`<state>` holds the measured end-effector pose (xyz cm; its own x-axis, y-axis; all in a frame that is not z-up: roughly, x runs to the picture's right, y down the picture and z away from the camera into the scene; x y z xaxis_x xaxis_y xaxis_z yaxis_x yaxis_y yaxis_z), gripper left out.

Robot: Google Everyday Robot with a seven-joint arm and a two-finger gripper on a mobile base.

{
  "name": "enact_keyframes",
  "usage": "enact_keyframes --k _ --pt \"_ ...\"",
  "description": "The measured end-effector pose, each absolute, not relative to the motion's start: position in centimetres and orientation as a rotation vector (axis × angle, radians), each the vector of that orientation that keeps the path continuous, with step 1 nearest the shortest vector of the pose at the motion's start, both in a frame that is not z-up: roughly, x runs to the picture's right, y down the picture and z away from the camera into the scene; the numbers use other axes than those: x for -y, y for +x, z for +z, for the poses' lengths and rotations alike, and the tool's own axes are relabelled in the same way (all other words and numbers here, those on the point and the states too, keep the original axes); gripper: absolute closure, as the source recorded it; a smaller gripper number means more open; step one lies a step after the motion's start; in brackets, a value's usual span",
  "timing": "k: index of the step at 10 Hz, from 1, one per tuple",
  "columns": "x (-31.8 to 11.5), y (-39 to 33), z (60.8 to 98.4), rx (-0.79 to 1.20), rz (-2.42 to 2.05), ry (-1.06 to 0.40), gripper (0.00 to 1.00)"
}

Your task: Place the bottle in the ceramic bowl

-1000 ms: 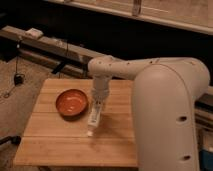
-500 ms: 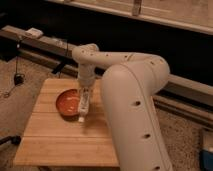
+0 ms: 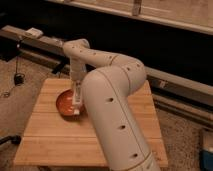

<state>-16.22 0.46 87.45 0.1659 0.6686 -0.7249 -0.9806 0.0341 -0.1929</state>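
Gripper (image 3: 77,89) above the ceramic bowl (image 3: 66,104) with the bottle (image 3: 77,100) hanging into it, bulky white arm (image 3: 112,115) blocking the counter's middle and right, bare wooden counter (image 3: 47,137) open at front left, dark rail (image 3: 30,42) behind

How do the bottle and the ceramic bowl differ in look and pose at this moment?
The bottle is slender and pale whitish; the ceramic bowl is round, shallow and orange-red. The bottle hangs roughly upright at the hand, over the bowl's right part; the bowl sits flat on the wooden table. Both are small next to the arm.
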Motion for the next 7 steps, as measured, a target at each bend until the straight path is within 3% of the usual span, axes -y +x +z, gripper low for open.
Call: enact_keyframes --k 5,7 --pt "-1.6 -18.9 87.1 -0.413 1.296 -0.794 0.28" --pt "-1.6 -18.7 87.1 -0.41 1.297 -0.793 0.25"
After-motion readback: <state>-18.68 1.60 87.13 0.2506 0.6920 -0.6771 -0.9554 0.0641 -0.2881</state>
